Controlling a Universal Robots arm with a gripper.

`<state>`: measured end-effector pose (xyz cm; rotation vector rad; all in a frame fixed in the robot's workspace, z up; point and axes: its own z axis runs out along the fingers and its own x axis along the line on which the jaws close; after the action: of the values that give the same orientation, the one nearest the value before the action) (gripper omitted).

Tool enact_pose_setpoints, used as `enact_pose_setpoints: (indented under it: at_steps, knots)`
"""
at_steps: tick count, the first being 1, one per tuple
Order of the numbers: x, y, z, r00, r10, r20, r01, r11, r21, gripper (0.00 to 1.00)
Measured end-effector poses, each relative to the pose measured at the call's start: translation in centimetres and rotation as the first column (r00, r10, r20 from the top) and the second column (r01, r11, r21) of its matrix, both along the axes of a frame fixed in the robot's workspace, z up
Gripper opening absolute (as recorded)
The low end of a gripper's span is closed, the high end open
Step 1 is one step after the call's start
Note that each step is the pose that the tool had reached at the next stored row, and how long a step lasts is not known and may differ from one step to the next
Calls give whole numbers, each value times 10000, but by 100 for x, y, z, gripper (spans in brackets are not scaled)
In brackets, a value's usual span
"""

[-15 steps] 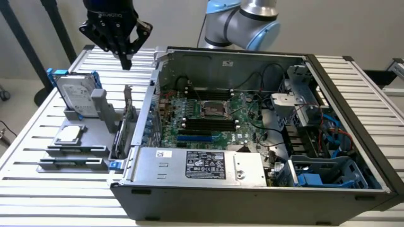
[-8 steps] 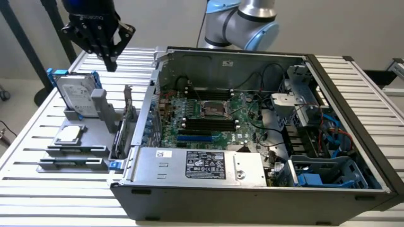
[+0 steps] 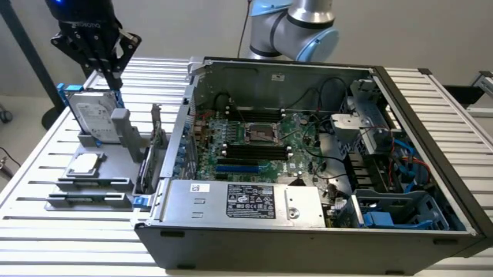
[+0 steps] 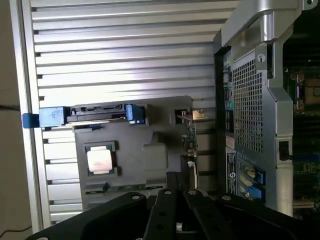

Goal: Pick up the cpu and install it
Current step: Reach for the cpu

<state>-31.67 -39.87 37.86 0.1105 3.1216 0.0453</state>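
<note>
Tool [image 3: 114,74]: fingers closed together, holding nothing; hangs high over the upright hard drive [image 3: 92,115].
Cpu [image 3: 85,164]: flat in its recess on the grey holder [image 3: 127,130], on the desk [image 3: 46,147], at the exterior view's left of the computer case [image 3: 308,242].
Relation: cpu lies below the tool, past the hard drive toward the holder's near end, well apart.

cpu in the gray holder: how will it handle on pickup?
The cpu looks like a thin flat plate: probably stiff and light. Its silvery top looks smooth, so likely slippery. It lies flat in a recess of the gray holder, so it should not roll, though little edge seems exposed to grip.
</note>
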Motion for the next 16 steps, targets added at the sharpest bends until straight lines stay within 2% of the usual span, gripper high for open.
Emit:
enact_pose_setpoints:
  at_steps: [16]
  knots:
    - [-729,30,-199,10000,1,0,-1,10000,-21,11]
